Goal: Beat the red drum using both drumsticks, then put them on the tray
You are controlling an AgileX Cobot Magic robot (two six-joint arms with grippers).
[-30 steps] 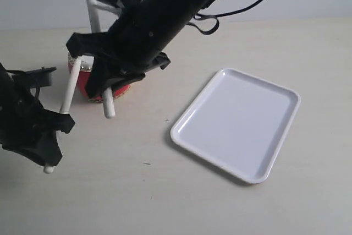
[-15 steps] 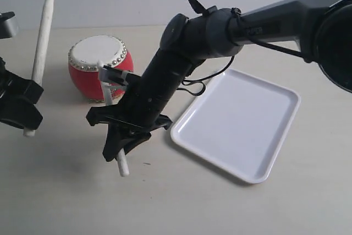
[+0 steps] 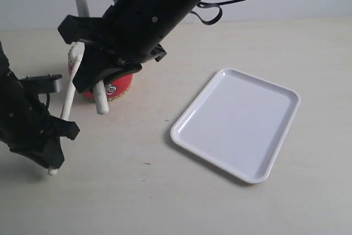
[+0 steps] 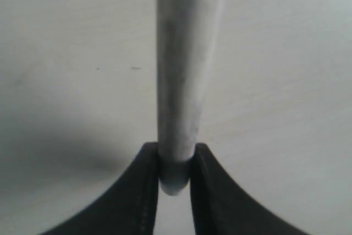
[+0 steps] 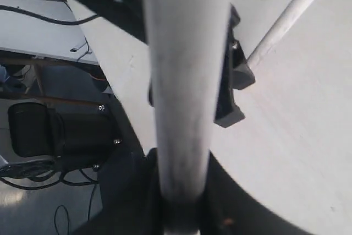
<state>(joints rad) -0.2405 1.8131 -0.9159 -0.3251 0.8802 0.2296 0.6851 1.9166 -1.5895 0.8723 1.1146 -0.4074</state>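
Note:
The red drum (image 3: 114,88) stands at the back left, mostly hidden behind my right arm; only its lower red side shows. My right gripper (image 3: 97,78) hangs in front of the drum, shut on one drumstick (image 3: 98,102) (image 5: 183,81), which runs steeply up past the arm. My left gripper (image 3: 56,136) is low at the left, shut on the other drumstick (image 3: 70,89) (image 4: 181,75) near its butt end. That stick's tip leans up to the drum's left edge; I cannot tell whether it touches. The white tray (image 3: 237,123) lies empty at the right.
A pale tabletop (image 3: 165,202) carries everything. My right arm (image 3: 165,4) slants from the top right across the back left of the scene. In the right wrist view the left gripper's stick (image 5: 289,17) crosses the upper corner, with dark equipment and cables (image 5: 49,130) off the table's edge.
Half a second ago only the left stick was lifted away and the right stick was down at the drum. Now my right arm has swung back over the drum and the left stick has tipped down towards it.

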